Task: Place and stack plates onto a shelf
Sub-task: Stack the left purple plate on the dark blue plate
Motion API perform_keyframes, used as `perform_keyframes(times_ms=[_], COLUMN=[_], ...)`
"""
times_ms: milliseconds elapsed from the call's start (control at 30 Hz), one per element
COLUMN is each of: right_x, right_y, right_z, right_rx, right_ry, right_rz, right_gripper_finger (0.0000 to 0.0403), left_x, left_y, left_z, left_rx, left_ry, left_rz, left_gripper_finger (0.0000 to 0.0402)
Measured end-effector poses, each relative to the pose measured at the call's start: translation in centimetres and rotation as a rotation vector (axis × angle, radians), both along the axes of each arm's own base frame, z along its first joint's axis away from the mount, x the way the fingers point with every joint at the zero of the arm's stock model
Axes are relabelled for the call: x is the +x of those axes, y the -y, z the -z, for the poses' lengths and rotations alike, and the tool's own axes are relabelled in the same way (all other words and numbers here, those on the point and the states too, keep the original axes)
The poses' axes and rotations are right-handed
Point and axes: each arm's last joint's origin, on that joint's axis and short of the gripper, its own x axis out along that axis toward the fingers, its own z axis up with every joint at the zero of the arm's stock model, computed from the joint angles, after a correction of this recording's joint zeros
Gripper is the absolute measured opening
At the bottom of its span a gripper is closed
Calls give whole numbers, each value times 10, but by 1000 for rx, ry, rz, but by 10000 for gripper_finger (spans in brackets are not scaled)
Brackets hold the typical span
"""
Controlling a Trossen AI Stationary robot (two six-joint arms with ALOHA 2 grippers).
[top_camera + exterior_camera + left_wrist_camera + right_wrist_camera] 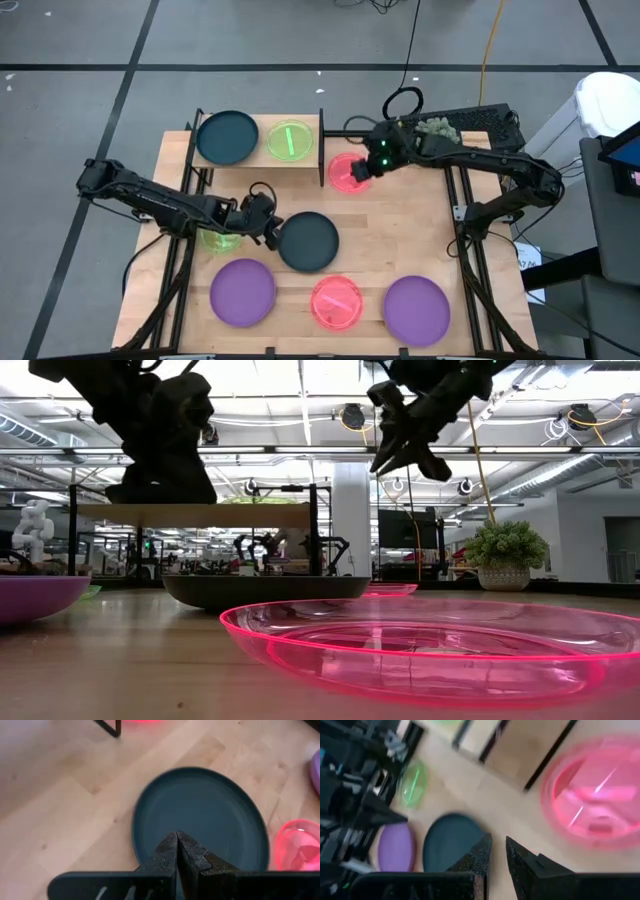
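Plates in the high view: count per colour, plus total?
Dark teal: 2, one on the shelf at, one at
Green: 2
Pink: 2
Purple: 2
Total: 8

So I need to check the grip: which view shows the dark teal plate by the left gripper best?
The left wrist view: the dark teal plate is large in it, with the left gripper shut at its rim. The high view shows it smaller, the low view edge-on, the right wrist view blurred.

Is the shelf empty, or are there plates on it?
Not empty. From above, the shelf holds two plates side by side: a dark teal plate and a green plate.
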Motion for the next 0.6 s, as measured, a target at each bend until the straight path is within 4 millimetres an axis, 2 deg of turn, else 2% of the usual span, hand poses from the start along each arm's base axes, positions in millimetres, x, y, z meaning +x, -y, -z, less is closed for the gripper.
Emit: perform_keyframes(times_ms=[167,367,600], right_x=[3,7,9], right_y=[-25,-52,-70], right_z=[17,23,26], right_rx=[88,117,124], right_ry=[-49,-80,-99], right_rz=[-38,-88,-116], right_gripper_finger=[43,43,43], left_x=[-4,-9,-16], left_y=[9,19,30], left_z=[2,5,8], left_rx=[-70,-176,-280], left_ry=[-18,-58,-168], left_rz=[-7,10,190], left_gripper_finger=[3,3,11])
